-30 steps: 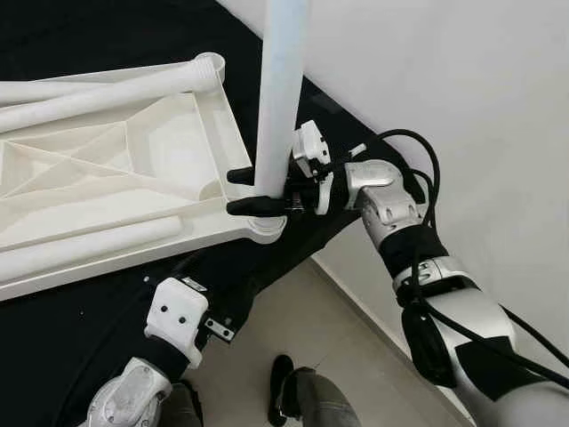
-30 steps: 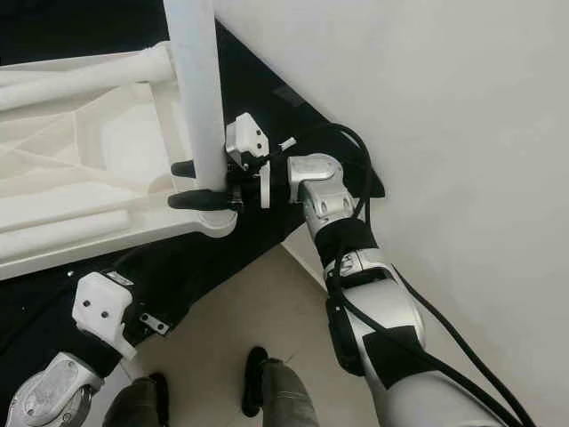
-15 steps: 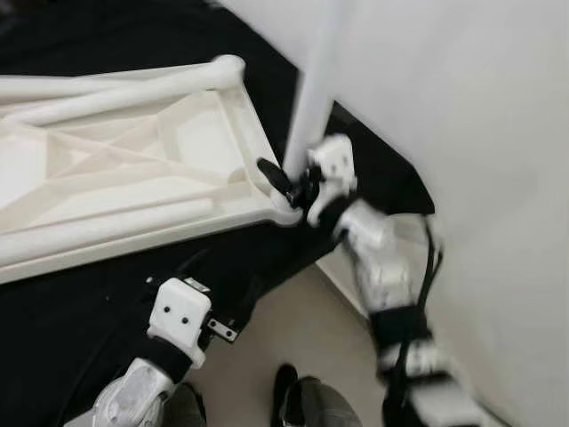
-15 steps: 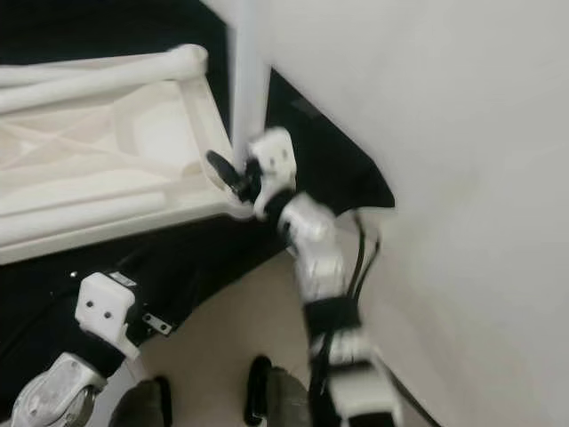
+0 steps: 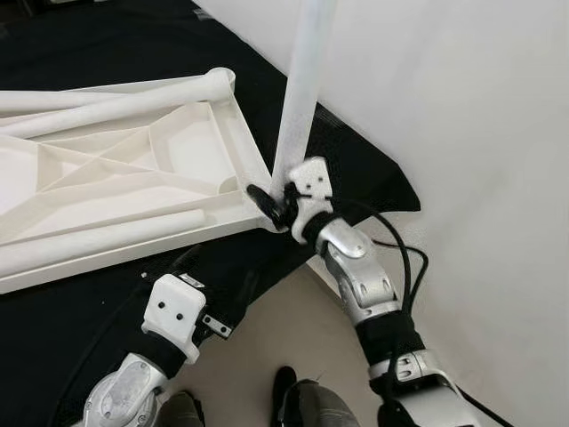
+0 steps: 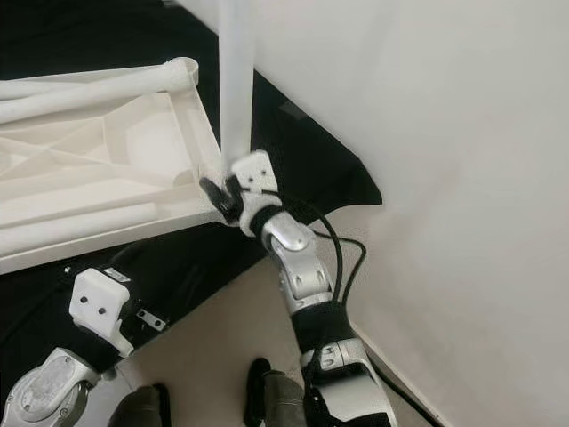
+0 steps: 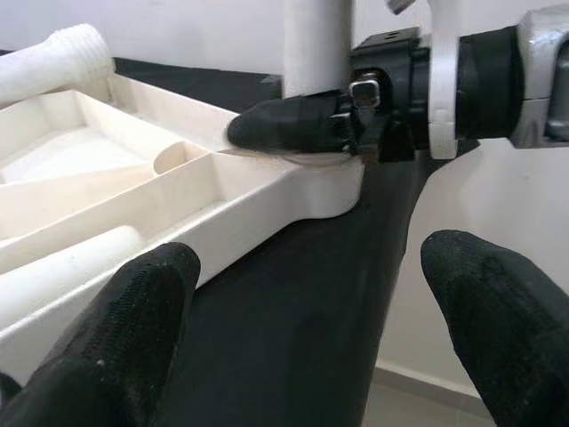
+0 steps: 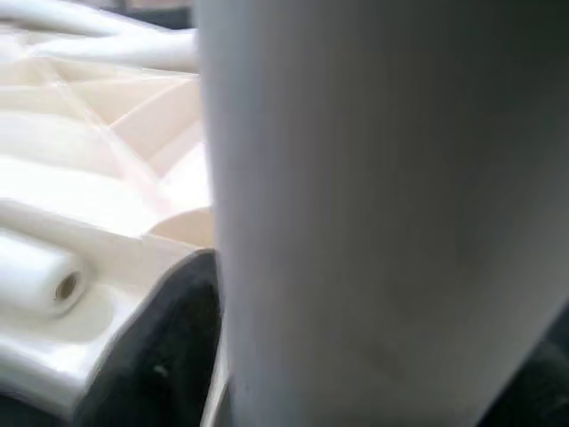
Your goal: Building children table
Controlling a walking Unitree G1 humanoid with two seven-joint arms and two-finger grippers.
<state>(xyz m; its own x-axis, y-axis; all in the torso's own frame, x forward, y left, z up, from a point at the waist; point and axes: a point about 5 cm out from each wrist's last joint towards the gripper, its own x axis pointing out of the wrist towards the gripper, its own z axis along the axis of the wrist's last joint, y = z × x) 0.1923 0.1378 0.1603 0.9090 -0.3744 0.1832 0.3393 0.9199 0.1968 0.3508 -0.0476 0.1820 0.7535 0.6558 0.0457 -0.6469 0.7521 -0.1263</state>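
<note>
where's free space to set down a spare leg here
Bare black cloth lies between the tabletop's near edge and the left gripper. It is crowded at the corner, where the right gripper clamps the upright leg, and inside the tabletop, where loose legs lie.

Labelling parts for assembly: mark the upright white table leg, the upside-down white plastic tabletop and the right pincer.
Upright white table leg [image 5: 300, 98], left eye view, mid shaft.
Upside-down white plastic tabletop [image 5: 227, 147], left eye view, side rim.
Right pincer [image 5: 269, 203], left eye view, between fingertips.

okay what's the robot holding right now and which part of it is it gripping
The right gripper holds the upright white table leg at its lowest end, just above the corner socket of the upturned tabletop. The left gripper is open and holds nothing.
</note>
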